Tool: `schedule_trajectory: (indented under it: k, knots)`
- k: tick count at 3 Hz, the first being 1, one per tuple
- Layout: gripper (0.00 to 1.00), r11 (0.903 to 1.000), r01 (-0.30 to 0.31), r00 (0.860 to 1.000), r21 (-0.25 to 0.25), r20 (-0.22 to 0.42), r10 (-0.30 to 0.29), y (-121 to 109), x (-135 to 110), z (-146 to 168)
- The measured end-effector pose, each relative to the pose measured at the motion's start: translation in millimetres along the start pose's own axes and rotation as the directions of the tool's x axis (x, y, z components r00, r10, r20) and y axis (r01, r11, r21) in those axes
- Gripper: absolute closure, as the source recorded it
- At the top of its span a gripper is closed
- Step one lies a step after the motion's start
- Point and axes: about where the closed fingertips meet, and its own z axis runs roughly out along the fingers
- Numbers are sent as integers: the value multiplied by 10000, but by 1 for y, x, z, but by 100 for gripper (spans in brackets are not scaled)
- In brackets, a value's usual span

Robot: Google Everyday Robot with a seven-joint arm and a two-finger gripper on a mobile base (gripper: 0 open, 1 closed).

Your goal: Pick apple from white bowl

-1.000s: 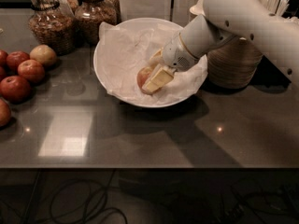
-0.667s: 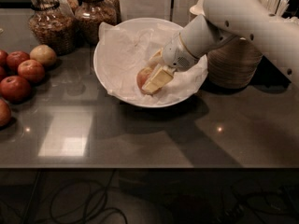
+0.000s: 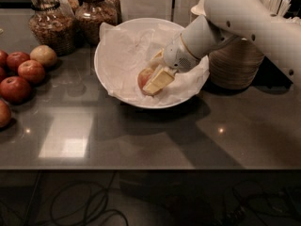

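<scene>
Gripper [image 3: 151, 77] down in white bowl [image 3: 98, 68], centre of frame, fingers clamped on apple [image 3: 143, 76], one each side. Apple rests on crumpled paper [image 3: 124, 51] in bowl. Red apples [image 3: 19, 74] far left on table [image 3: 141, 140].

Arm slanting down — claw [image 3: 151, 78] centre-frame, seemingly clamped

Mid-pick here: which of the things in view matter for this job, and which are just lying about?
Job in hand:
apple; white bowl holding it; gripper, down in the bowl at the apple.

Lying about:
red apples and pale fruit at left; glass jars behind; stacked bowls at right.
</scene>
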Motion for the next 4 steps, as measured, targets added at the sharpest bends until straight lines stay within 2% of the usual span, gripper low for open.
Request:
schedule_trajectory:
  k: [1,2,4]
  knots:
    - [100,10000,2,9999,-26,165,-2,3,-1,-1]
    - [100,9999,114,9967,113,801,-123,14,-10,-14]
    - [100,9939,713,9723,841,2164,-881,36,-45,-63]
